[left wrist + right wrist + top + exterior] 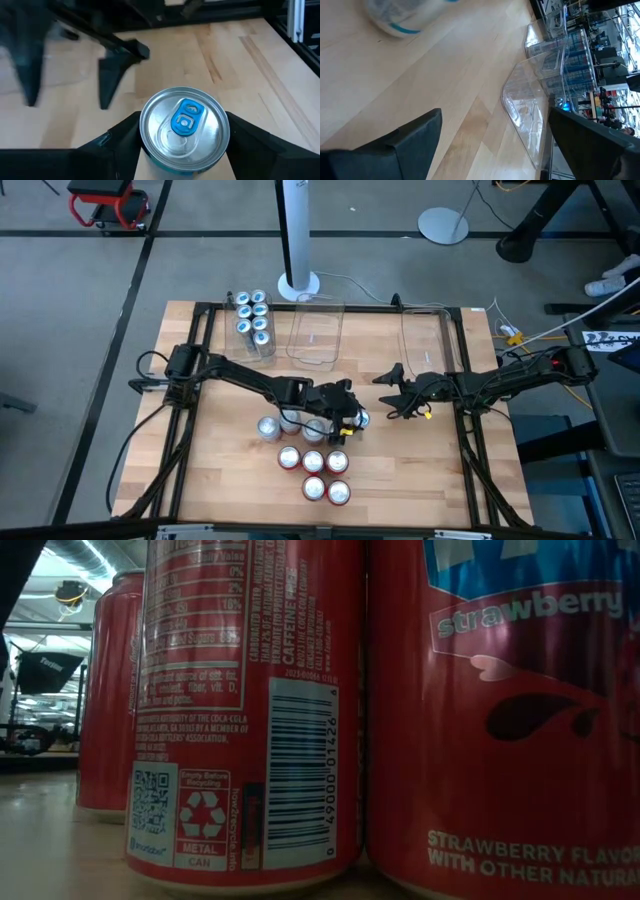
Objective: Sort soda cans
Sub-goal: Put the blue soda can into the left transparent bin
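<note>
— So, where is the can that's being worked on?

— A teal-blue can (184, 125) with a silver top and a blue tab is held up off the wooden table (230, 480), near the middle. The left gripper (348, 417) straddles it. It is clamped on the can.

— What's next to it?

— 3 silver-grey cans (268, 427) stand in a short row just beside it, on the left arm's side. In front of those, toward the table's near edge, are 5 red cans (312, 462): 3 in a row, then 2 more in front of them, all bunched close. The low view is filled by 3 of the red ones, and 1 of them reads "strawberry".

— And the right arm?

— The right gripper (405, 393) hangs over bare wood near the teal-blue can but apart from it. Its jaws are spread wide and hold nothing.

— Any cans sorted already?

— Yes. There are 3 clear plastic tubs along the far edge. The left tub (270, 352) holds a tight cluster of blue-tabbed cans (252, 318). I count at least 6, but they are packed too closely to be sure. I see no cans in the middle tub (316, 360) or the right tub (405, 345).
</note>
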### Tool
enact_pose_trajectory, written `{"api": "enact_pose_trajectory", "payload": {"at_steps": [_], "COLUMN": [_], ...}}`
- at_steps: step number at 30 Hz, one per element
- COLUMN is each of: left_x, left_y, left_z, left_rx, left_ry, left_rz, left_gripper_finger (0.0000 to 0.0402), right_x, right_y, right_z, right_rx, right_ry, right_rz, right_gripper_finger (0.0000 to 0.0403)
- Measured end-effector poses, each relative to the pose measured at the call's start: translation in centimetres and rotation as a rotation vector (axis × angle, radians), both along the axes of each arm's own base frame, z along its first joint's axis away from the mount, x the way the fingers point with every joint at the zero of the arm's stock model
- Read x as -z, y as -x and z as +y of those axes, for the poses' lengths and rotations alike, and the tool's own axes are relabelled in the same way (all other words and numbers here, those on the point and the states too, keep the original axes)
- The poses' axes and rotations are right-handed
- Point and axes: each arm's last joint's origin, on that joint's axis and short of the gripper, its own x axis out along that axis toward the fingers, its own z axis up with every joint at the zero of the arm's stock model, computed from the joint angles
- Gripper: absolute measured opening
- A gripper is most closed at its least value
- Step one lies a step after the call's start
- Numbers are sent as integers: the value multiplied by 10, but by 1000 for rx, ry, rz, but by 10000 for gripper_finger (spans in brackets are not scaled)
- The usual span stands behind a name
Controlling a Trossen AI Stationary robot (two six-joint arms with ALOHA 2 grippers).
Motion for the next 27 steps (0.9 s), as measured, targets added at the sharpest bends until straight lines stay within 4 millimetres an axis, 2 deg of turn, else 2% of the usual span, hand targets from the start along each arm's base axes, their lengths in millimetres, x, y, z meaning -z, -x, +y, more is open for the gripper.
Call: {"api": "enact_pose_trajectory", "payload": {"at_steps": [7, 14, 20, 23, 27], "left_x": [-43, -90, -126, -138, -145], "left_y": [23, 62, 99, 119, 148], "left_z": [-8, -4, 4, 9, 19], "left_rx": [-93, -262, -336, -392, -509], "left_ry": [-100, -210, -199, -206, -236], "left_rz": [-31, -20, -81, -97, -90], "left_gripper_finger": [229, 229, 229, 229, 229], "right_x": [1, 1, 1, 1, 1], "right_y": [0, 0, 0, 0, 0], "right_z": [0, 0, 0, 0, 0], "right_rx": [0, 0, 0, 0, -1], "right_ry": [1, 1, 1, 1, 1], "right_rz": [9, 9, 7, 7, 9], "right_gripper_finger": [367, 367, 367, 367, 367]}}
